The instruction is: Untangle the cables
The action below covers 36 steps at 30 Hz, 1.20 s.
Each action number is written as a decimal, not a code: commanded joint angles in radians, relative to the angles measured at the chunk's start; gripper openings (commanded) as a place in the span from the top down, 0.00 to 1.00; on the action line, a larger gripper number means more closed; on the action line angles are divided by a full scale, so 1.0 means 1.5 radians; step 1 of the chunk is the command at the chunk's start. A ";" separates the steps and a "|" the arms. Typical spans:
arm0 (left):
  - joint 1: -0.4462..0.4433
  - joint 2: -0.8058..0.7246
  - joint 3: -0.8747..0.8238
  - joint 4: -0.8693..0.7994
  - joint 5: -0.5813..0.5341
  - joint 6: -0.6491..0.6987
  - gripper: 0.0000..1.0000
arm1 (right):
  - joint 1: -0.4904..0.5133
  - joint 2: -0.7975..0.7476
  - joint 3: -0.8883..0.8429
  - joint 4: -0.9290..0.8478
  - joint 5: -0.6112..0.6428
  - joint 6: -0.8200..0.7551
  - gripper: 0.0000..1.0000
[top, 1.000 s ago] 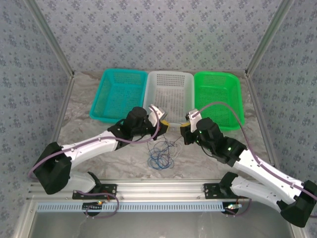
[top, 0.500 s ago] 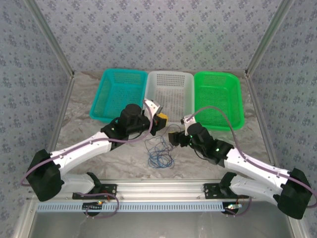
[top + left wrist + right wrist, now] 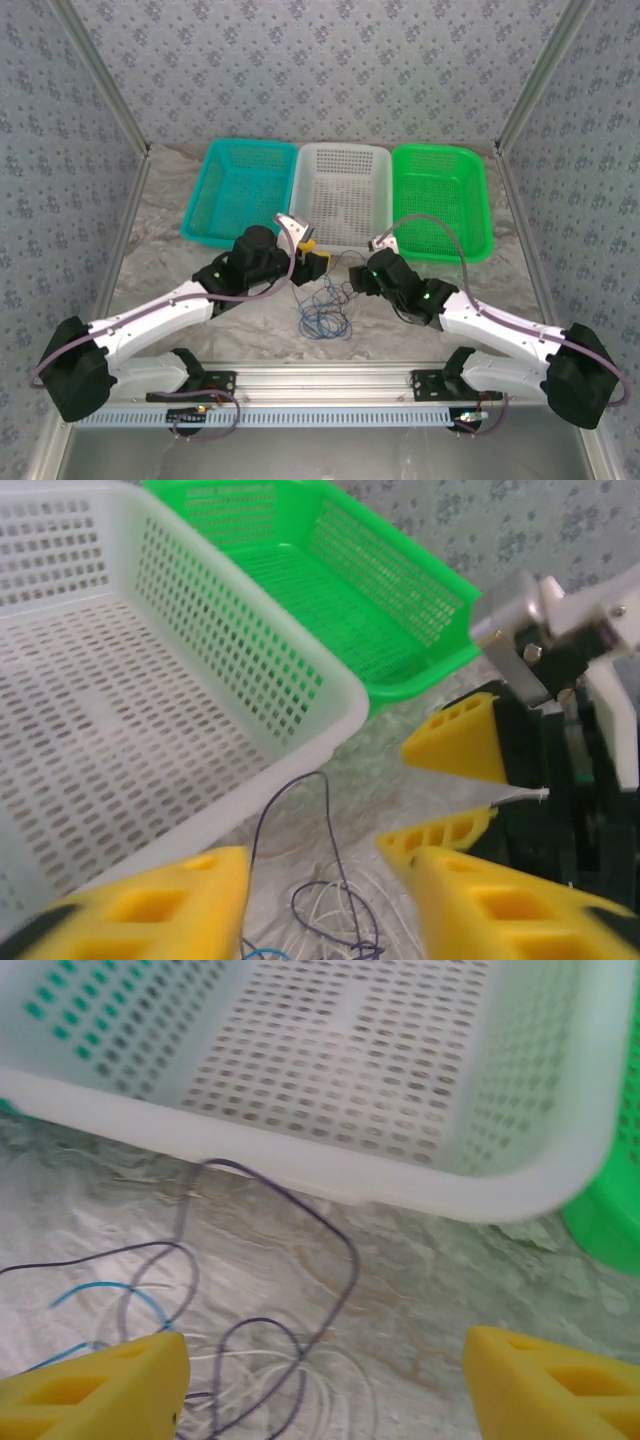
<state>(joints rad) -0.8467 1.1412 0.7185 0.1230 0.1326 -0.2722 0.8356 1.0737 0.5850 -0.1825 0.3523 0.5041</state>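
Observation:
The cables lie in a loose tangle of blue, dark purple and whitish loops on the table, in front of the white basket. My left gripper hangs open well above the tangle's far left side. Its yellow fingers straddle a purple loop and whitish strands without touching them. My right gripper is open at the tangle's far right side, facing the left one. Between its fingers lie purple, blue and whitish strands. The right gripper's fingers show in the left wrist view.
Three baskets stand side by side behind the tangle: teal, white and green. The white basket's front rim is a short way beyond both grippers. Patterned walls and metal posts enclose the table.
Both grippers have opened. The right arm has come down toward the tangle. The purple cable now lies loose on the table.

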 commanded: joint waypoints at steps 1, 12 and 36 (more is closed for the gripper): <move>-0.004 -0.026 -0.011 0.002 -0.023 -0.010 0.31 | -0.021 0.016 -0.042 0.037 -0.007 0.057 0.25; -0.005 -0.049 -0.024 0.001 -0.022 -0.009 0.19 | -0.045 0.205 0.007 0.152 -0.067 0.106 0.26; -0.005 -0.060 -0.030 -0.001 -0.057 0.021 0.10 | 0.102 0.051 0.100 0.014 0.141 -0.058 1.00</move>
<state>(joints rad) -0.8471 1.0595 0.6571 0.1116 0.0578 -0.2703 0.9688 1.2015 0.7094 -0.0822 0.5041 0.4957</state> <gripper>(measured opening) 0.899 0.068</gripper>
